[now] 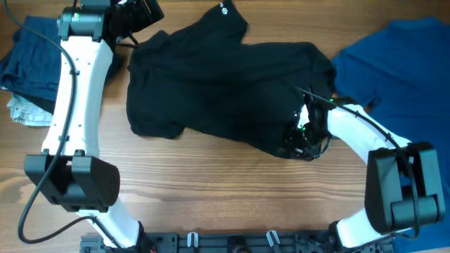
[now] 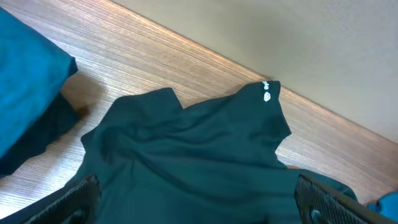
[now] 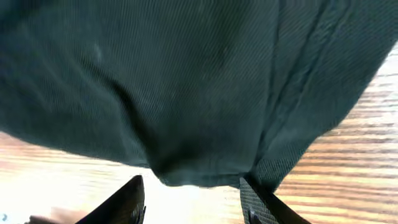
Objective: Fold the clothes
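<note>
The black shirt [image 1: 218, 84] lies crumpled across the middle of the wooden table, with a small white logo [image 1: 219, 8] at its far edge. My left gripper [image 1: 144, 14] hovers over the shirt's far left part. In the left wrist view it [image 2: 199, 202] stands wide open above the fabric [image 2: 186, 149], touching nothing. My right gripper [image 1: 302, 137] is at the shirt's near right hem. From the right wrist, its fingers [image 3: 193, 190] stand apart with the hem [image 3: 205, 174] just past the tips and bright table between them.
A royal-blue shirt [image 1: 401, 63] lies spread at the far right. Folded navy pieces [image 1: 31, 56] are stacked at the far left on a pale cloth [image 1: 24, 112]. A blue fold [image 2: 25, 81] shows beside the black shirt. The wall runs behind the table's back edge [image 2: 323, 106].
</note>
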